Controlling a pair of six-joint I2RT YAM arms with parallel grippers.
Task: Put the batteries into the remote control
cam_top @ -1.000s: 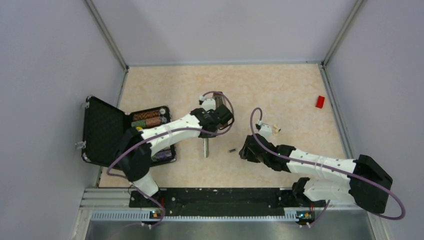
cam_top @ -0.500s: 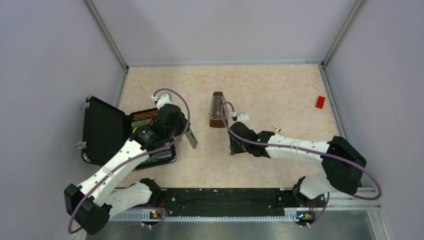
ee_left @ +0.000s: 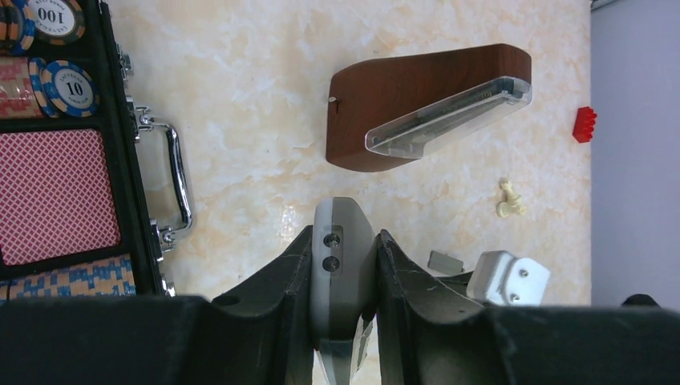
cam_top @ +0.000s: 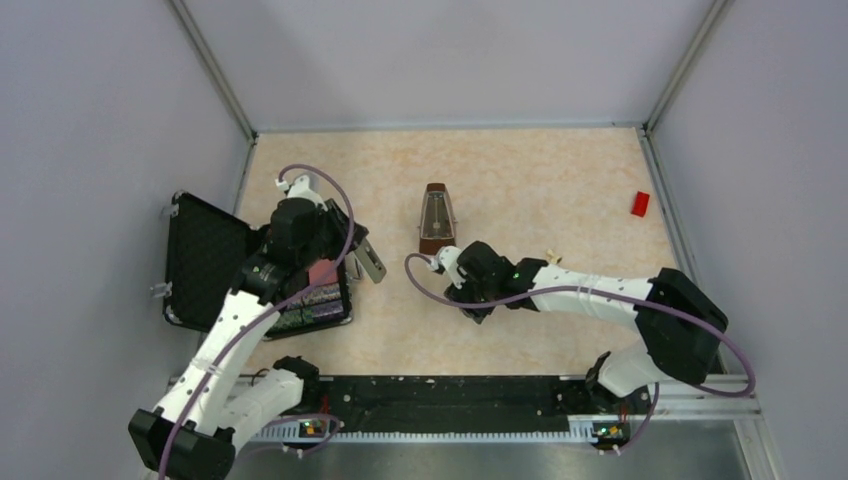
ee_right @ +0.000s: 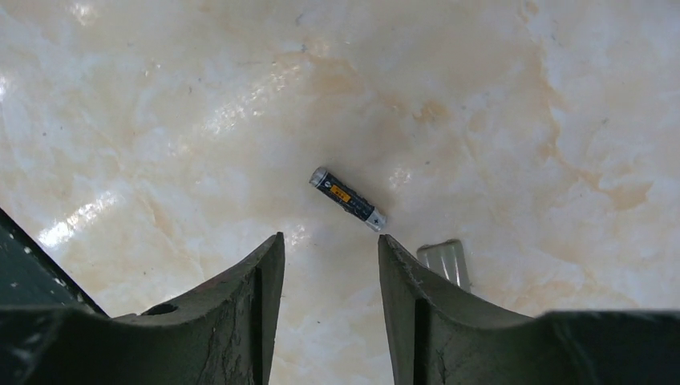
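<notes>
My left gripper is shut on the remote control, held off the table beside the open case. In the left wrist view the remote's grey back sits edge-on between the fingers. My right gripper is open and low over the table in front of the metronome. In the right wrist view one small dark battery lies on the table just ahead of the open gripper. A second battery is not in view. The flat grey cover piece lies beside the right finger.
A brown metronome lies mid-table, also in the left wrist view. An open black case of poker chips and cards sits at the left. A red block is at the far right and a small cream piece is nearby.
My left arm has swung left with the remote, from the table's middle to beside the case. My right arm has moved left and now hovers over the battery.
</notes>
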